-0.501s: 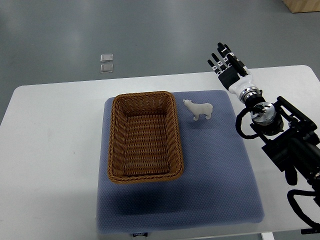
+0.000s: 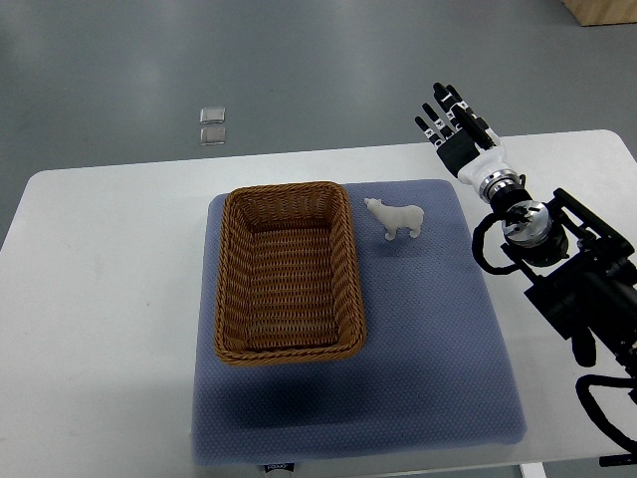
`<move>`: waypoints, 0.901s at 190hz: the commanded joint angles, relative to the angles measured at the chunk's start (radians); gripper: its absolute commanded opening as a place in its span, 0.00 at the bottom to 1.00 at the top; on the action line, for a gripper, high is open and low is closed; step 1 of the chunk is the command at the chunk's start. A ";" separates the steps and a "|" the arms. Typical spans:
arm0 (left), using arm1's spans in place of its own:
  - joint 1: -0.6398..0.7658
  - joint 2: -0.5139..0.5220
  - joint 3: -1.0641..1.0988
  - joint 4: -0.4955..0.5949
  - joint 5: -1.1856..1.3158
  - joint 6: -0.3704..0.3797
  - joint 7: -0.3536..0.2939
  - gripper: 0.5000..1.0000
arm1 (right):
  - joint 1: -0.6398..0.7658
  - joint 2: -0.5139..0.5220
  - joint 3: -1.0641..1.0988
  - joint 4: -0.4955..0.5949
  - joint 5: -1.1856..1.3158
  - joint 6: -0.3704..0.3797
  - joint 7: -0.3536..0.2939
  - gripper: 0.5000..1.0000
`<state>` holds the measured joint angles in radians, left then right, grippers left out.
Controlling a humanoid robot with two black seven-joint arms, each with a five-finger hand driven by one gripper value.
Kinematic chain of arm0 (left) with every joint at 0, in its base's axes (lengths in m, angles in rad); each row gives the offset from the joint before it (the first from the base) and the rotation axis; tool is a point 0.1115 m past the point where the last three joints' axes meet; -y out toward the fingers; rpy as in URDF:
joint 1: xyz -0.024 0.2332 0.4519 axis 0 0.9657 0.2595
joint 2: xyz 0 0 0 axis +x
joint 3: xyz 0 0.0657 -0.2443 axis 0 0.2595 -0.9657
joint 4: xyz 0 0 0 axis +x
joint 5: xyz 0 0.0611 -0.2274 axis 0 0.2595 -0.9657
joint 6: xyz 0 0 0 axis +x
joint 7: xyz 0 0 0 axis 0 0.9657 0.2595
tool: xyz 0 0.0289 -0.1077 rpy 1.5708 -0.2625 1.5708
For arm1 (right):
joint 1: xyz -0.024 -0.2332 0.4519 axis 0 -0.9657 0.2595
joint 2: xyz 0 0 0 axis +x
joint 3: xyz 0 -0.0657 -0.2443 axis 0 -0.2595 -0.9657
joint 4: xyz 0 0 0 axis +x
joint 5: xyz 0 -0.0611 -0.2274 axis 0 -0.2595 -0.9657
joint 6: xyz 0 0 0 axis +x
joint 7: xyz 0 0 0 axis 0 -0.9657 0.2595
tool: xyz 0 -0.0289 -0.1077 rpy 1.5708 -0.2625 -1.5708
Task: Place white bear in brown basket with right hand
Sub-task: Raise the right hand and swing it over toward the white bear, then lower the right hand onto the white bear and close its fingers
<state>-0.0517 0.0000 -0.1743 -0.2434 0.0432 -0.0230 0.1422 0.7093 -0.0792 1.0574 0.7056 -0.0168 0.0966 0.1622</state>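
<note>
One smooth white bear [image 2: 396,218] beside woven brown basket [image 2: 287,272]; right hand [image 2: 456,129] spread, empty.

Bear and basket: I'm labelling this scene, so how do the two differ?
The white bear is a small, smooth, solid figure standing upright; the brown basket is much larger, woven, open-topped and holds nothing. The bear sits just beside the basket's far right corner. Both rest on the blue mat, untouched by the right hand.

Bare blue mat [image 2: 428,329] lies open between the right hand [image 2: 453,124] and the white bear [image 2: 396,218]. The brown basket [image 2: 287,271] wall stands just beside the bear, seemingly apart.
</note>
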 commanded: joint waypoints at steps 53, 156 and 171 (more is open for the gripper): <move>0.000 0.000 -0.001 -0.005 0.001 0.000 0.000 1.00 | 0.145 -0.168 -0.260 0.003 -0.383 0.063 -0.032 0.85; 0.000 0.000 -0.001 -0.007 0.003 -0.003 -0.001 1.00 | 0.745 -0.272 -1.171 0.032 -0.819 0.357 -0.296 0.85; 0.000 0.000 -0.001 -0.007 0.003 -0.003 -0.001 1.00 | 0.768 -0.249 -1.191 0.043 -0.816 0.365 -0.300 0.85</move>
<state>-0.0521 0.0000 -0.1749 -0.2504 0.0463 -0.0249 0.1413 1.4260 -0.3554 -0.0661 0.7349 -0.8338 0.4487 -0.1291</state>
